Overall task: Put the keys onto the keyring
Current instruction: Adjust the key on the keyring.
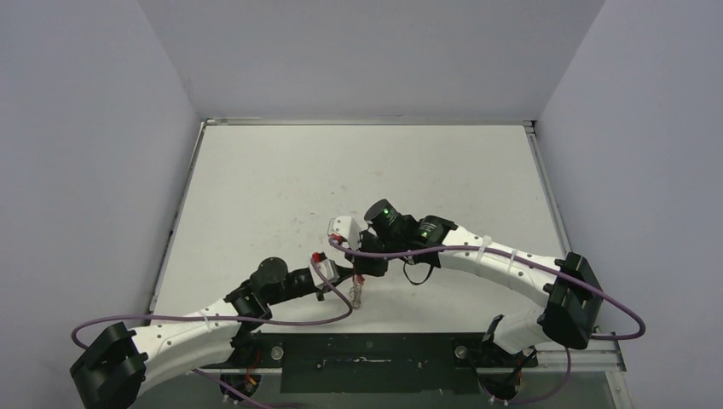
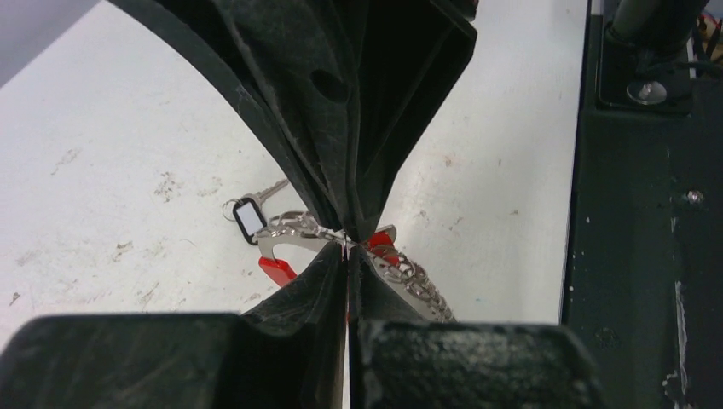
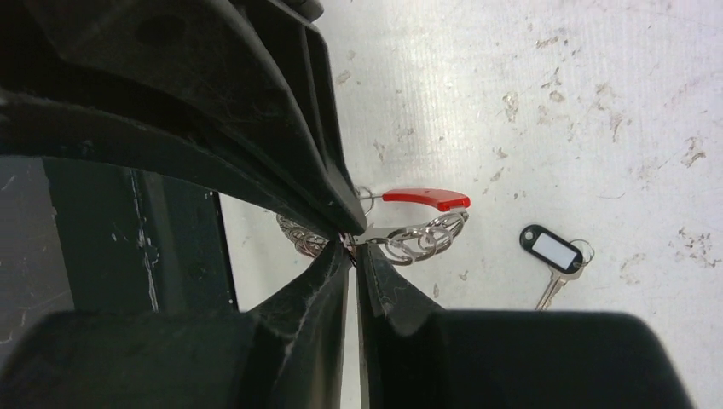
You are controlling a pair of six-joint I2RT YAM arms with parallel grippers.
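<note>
I am pinching the large thin metal keyring [image 2: 294, 226], with a red sleeve over one arc and silver pieces strung along it, in my left gripper [image 2: 348, 243], whose jaws are pressing closed on the wire. My right gripper [image 3: 352, 247] is opening on the same ring just beside that spot, its tips almost touching the left ones. The ring is hanging between the two grippers over the scuffed white table [image 2: 128, 170], and the small loose key [image 3: 552, 251], with a dark oblong head, white label and short silver shaft, is lying flat on the table near the ring, touching neither it nor a gripper.
</note>
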